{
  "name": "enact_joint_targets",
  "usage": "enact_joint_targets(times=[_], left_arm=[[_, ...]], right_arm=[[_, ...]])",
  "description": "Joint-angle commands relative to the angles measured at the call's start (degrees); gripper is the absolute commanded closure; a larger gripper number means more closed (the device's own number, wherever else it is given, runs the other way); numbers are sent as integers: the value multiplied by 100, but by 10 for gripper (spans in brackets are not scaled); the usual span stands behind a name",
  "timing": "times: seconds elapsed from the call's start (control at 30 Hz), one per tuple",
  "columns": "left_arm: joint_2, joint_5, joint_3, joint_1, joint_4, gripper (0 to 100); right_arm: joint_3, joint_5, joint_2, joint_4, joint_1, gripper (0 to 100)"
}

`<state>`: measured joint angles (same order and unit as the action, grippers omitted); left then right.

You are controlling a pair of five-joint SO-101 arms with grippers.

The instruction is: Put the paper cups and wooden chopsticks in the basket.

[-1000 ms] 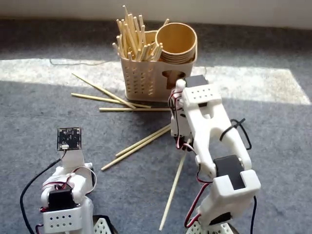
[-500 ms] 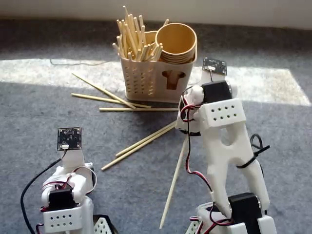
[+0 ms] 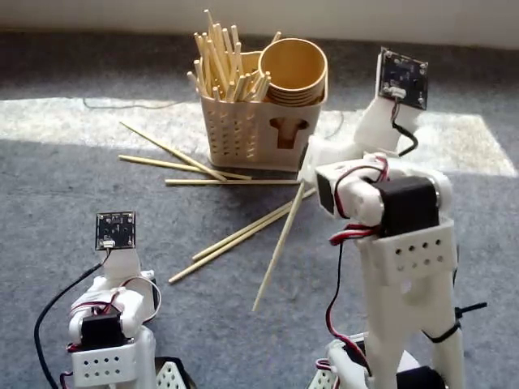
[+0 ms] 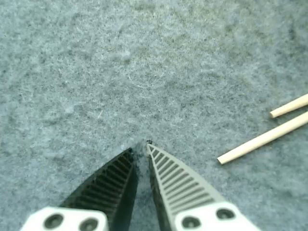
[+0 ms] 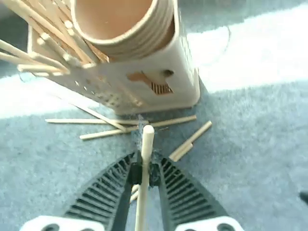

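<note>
A cream slotted basket (image 3: 251,134) (image 5: 144,84) stands at the far middle of the grey carpet. It holds a stack of paper cups (image 3: 293,69) (image 5: 122,21) and a bundle of wooden chopsticks (image 3: 219,61). My right gripper (image 3: 307,185) (image 5: 143,158) hangs just in front of the basket's near right corner, shut on one chopstick (image 3: 280,247) (image 5: 146,144). That chopstick slants down towards the near carpet. My left gripper (image 4: 147,147) is shut with nothing in it, low over bare carpet at the near left.
Several loose chopsticks lie on the carpet: three (image 3: 182,166) left of the basket and a pair (image 3: 235,239) (image 4: 262,141) in the middle. The left arm's base (image 3: 109,340) sits at the near left edge. A thin cable (image 3: 122,104) lies behind the basket.
The right arm has risen and straightened, carrying the held chopstick up and towards the basket; its lower end slid away from the near edge. The left arm has not moved.
</note>
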<state>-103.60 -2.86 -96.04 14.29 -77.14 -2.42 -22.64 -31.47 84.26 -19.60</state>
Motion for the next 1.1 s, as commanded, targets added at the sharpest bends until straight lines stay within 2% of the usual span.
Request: enact_joint_targets(times=[0.0,0.67,0.93,1.07], left_arm=[[-48,26,-110,31,-18,993],[-48,26,-110,31,-18,993],[-48,26,-110,31,-18,993],[-48,26,-110,31,-18,993]], right_arm=[[-224,35,-462,-971,57,993],[-13,88,-497,-5719,-224,993],[330,97,66,-7116,-207,993],[462,615,198,-7565,-215,993]])
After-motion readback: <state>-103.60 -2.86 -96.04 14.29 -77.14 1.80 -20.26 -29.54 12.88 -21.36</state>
